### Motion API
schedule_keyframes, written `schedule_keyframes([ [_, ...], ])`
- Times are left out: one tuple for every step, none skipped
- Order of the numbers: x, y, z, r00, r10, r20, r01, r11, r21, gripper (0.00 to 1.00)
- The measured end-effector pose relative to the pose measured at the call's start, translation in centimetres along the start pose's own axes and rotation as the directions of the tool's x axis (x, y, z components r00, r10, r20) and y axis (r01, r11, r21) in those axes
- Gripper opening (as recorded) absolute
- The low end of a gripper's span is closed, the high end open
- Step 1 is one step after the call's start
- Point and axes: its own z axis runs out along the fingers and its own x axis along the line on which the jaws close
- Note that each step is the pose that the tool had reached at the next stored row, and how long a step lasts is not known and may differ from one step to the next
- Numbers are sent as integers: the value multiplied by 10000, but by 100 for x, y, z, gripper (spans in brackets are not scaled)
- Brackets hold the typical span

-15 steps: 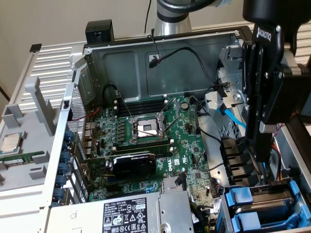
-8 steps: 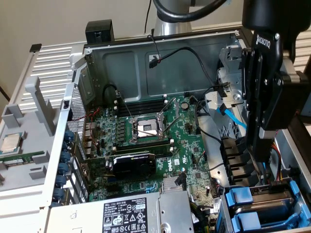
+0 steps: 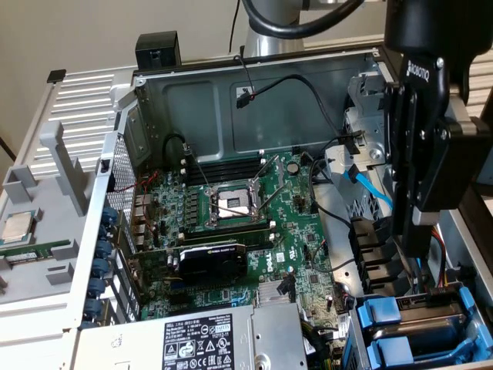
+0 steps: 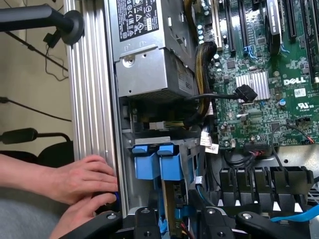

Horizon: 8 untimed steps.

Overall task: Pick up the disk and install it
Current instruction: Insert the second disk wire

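Gripper (image 4: 177, 225): nearest to the wrist camera; its black body hangs directly over the drive bay (image 3: 470, 308); in the exterior view it (image 3: 412, 266) comes down at the exterior view's right.
Jaws: we cannot tell if they are spread or pinching something.
The disk (image 4: 172, 209): a narrow slab with a blue edge, seen on its edge just under the gripper, in the bay beside two blue carrier handles (image 4: 159, 162).
Disk's long axis: it seems to run along the gripper's own axis, down into the bay; which end leads we cannot tell.
Hands (image 4: 84, 179): a person's two hands rest on the outer wall of the case, beside the bay.
CPU chip (image 3: 19, 226): on the grey tray, far on the exterior view's left, outside the case.
Graphics card (image 3: 212, 262): black, lying across the motherboard (image 3: 308, 270).
Power supply (image 3: 192, 343): grey box with a label, at the near edge of the case.
CPU socket (image 3: 235, 204): open, in the middle of the board.
Blue cable (image 3: 373, 189): it runs along the case's side towards the bay.
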Motion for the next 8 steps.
schedule_keyframes([
  [-2,-1,5,10000,1,-24,-1,10000,3,37],
  [-5,-1,10,10000,2,-45,-2,10000,5,37],
  [-8,-2,15,10000,3,-63,-3,10000,7,37],
  [-10,-2,18,10000,3,-77,-3,10000,8,37],
  [-14,-2,20,10000,3,-84,-3,10000,10,37],
  [-17,-2,21,10000,5,-87,-5,10000,10,37],
  [-18,-1,22,10000,6,-91,-6,10000,11,37],
  [-18,-1,21,10000,5,-95,-5,10000,11,37],
])
